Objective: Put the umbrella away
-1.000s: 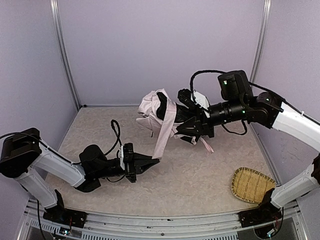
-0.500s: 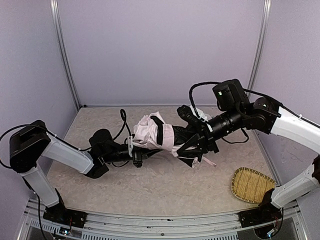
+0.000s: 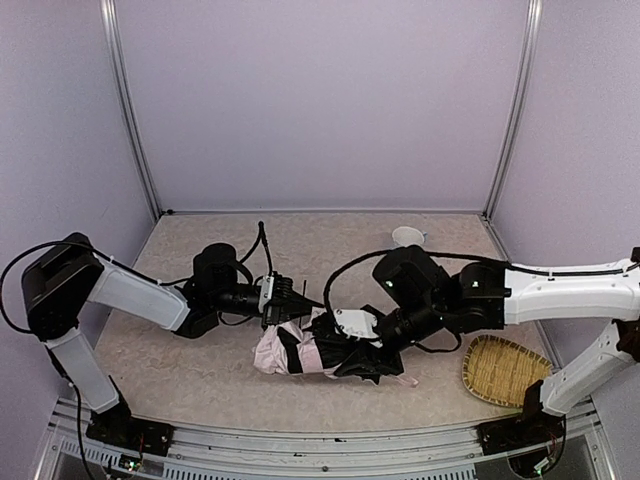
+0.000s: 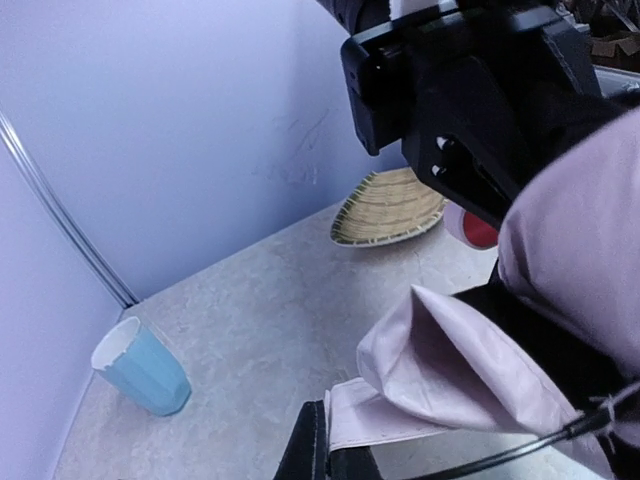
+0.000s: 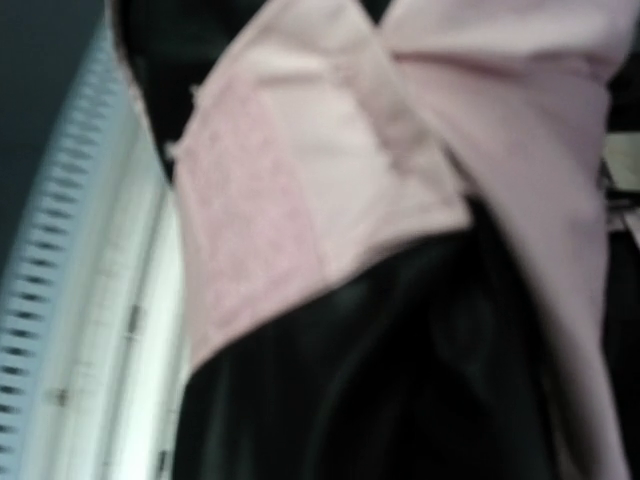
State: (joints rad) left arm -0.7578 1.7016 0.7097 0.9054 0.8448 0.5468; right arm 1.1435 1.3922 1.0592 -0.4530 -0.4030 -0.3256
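Note:
The umbrella (image 3: 285, 352) is a crumpled bundle of pale pink fabric and black lining, low over the front middle of the table. My right gripper (image 3: 348, 335) is shut on the bundle from the right. In the right wrist view the blurred umbrella (image 5: 330, 160) fills the frame and hides the fingers. My left gripper (image 3: 290, 303) is at the bundle's upper left. In the left wrist view the left gripper (image 4: 328, 452) is shut on a flat pink flap of the umbrella (image 4: 580, 210). The right arm's black housing (image 4: 450, 90) looms just behind.
A light-blue cup (image 3: 407, 237) stands at the back right and also shows in the left wrist view as the cup (image 4: 142, 366). A woven bamboo tray (image 3: 505, 368) lies at the front right, seen too as the tray (image 4: 390, 205). Lilac walls enclose the table.
The right arm swung the umbrella down from high at the back to low near the front. The left gripper kept its hold on the pink flap and followed toward the middle.

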